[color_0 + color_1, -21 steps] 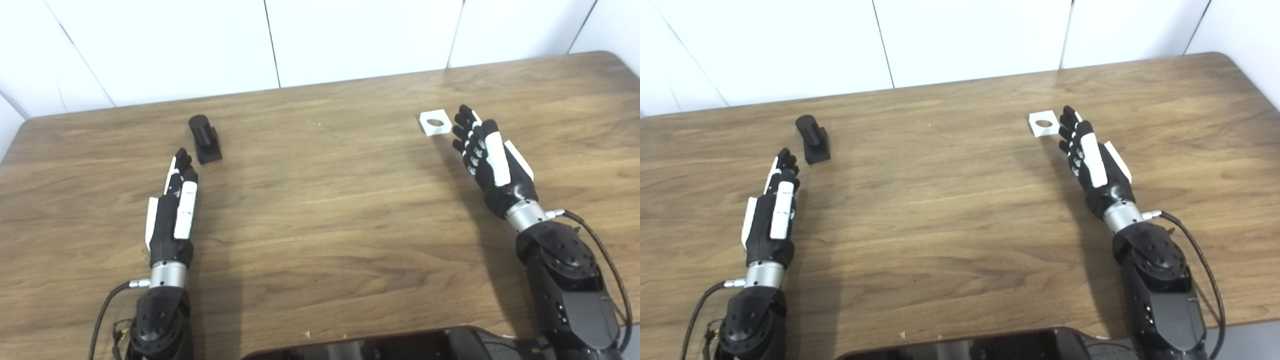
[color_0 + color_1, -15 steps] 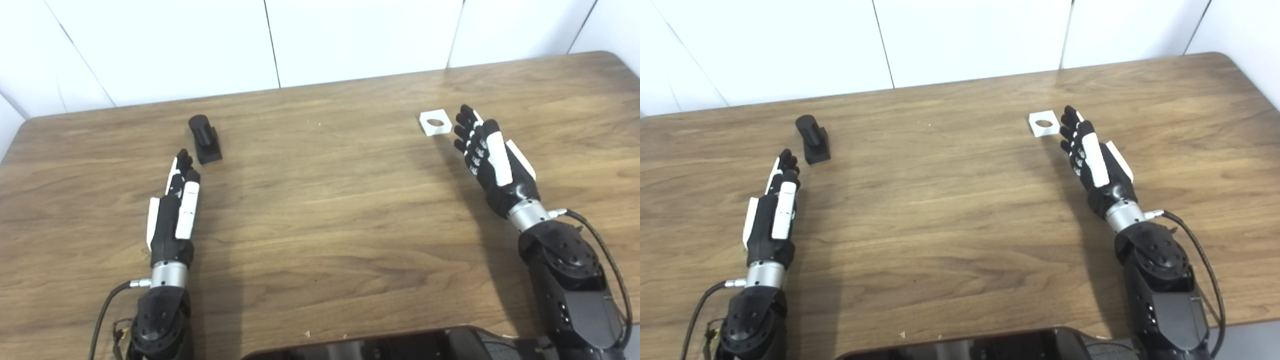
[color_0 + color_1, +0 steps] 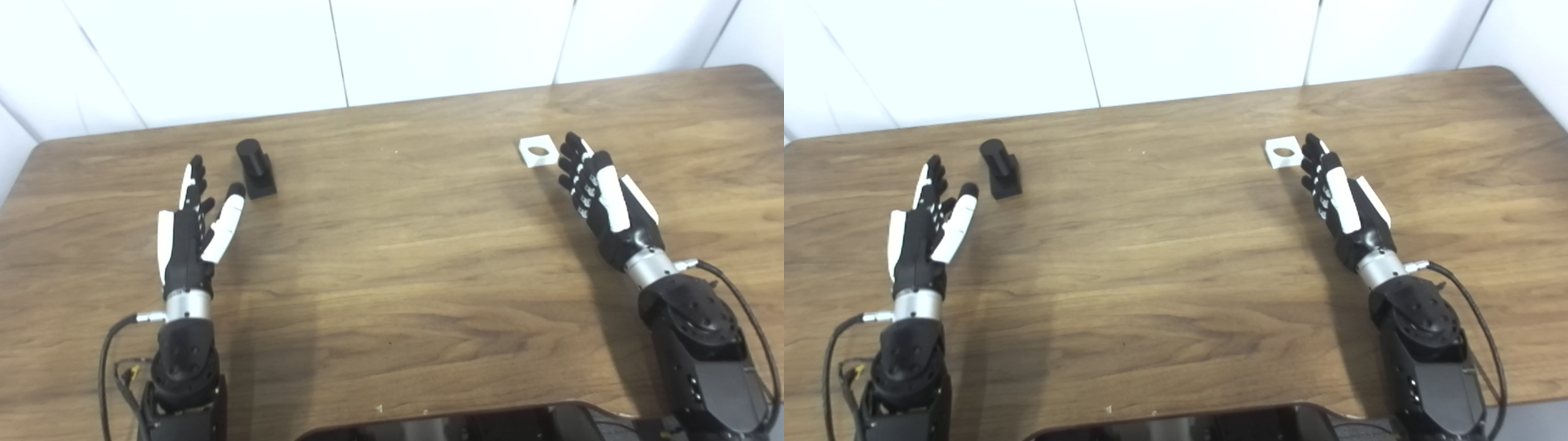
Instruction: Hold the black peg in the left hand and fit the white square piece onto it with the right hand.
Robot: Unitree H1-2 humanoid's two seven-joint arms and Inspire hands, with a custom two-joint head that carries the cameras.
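The black peg [image 3: 256, 168], a round post on a square base, lies on the wooden table [image 3: 398, 245] at the back left. My left hand [image 3: 193, 229] hovers just left of it, open, fingers spread, thumb tip close to the peg's base and holding nothing. The white square piece [image 3: 538, 151] with a round hole lies flat at the back right. My right hand [image 3: 603, 199] is open beside it, fingertips almost touching its right edge, nothing held.
A white panelled wall [image 3: 429, 43] runs behind the table's far edge. A dark glossy body part [image 3: 465, 425] fills the bottom centre. Cables [image 3: 113, 343] trail from both wrists.
My left hand moved forward and left, and spread its fingers with the thumb swung out towards the peg. The right hand stayed almost still. The camera view shifted slightly.
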